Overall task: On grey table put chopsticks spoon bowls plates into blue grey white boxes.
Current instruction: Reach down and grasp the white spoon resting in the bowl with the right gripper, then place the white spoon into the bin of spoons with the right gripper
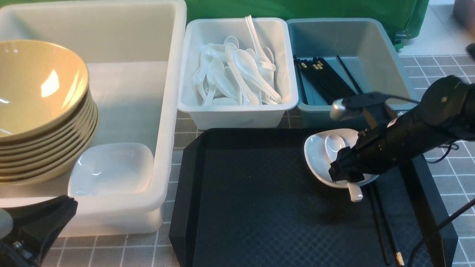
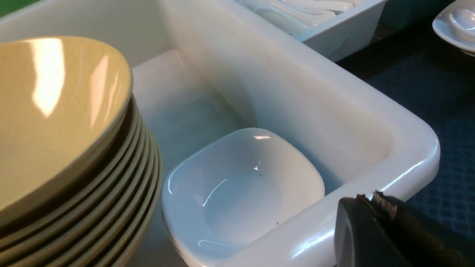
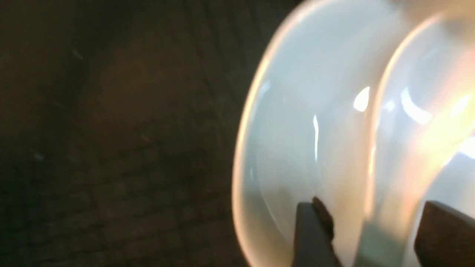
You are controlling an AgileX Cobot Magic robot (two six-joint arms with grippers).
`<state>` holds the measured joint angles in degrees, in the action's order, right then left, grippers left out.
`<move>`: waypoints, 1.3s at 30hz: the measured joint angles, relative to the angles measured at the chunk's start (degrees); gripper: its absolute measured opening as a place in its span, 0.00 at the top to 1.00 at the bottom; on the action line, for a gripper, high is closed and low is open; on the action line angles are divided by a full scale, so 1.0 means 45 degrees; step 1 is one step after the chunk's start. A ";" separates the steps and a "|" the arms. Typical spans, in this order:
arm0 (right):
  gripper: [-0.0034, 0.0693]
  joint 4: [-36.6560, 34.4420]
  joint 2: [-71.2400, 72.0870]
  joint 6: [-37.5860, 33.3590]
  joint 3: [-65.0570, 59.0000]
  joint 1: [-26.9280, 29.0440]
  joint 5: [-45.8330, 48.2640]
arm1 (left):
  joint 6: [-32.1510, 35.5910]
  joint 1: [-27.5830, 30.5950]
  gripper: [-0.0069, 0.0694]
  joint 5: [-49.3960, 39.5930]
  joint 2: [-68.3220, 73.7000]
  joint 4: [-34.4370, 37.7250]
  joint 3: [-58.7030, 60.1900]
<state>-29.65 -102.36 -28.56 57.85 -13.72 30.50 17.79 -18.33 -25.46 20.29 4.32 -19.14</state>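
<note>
A white plate (image 1: 319, 155) lies on the black tray (image 1: 259, 204) with a white spoon (image 1: 334, 142) in it; the spoon's handle sticks out over the near rim. My right gripper (image 1: 343, 174) is open, low over the plate's near edge, its fingers either side of the handle; the right wrist view (image 3: 371, 207) is blurred, with the plate (image 3: 304, 129) close. Two black chopsticks (image 1: 384, 226) lie on the tray to the right. My left gripper (image 1: 70, 202) is shut and empty by the big white tub's (image 1: 174, 92) near rim, as the left wrist view (image 2: 371, 198) shows.
The tub holds a stack of tan bowls (image 1: 37, 89) and a white plate (image 1: 111, 168). The small white bin (image 1: 237, 115) holds several spoons. The blue-grey bin (image 1: 371, 40) holds several chopsticks. The grey table (image 1: 452, 178) shows around the tray.
</note>
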 joint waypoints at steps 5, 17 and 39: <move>0.70 0.0015 0.0035 0.0049 0.0135 0.0000 0.0688 | 0.0000 0.0000 0.92 0.0069 0.0000 0.0012 0.0000; 0.69 -0.1595 0.1615 -0.3947 0.3542 -0.2546 -0.0666 | 0.0000 0.0000 0.92 0.0529 0.0000 0.0012 0.0000; 0.21 0.2697 -0.0538 0.1498 0.7194 -0.0270 0.4871 | 0.0015 0.0000 0.92 0.0424 0.0000 0.0303 0.0000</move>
<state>-17.52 -104.78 -21.82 90.23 -14.93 52.42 17.86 -18.33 -23.56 20.29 5.69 -19.14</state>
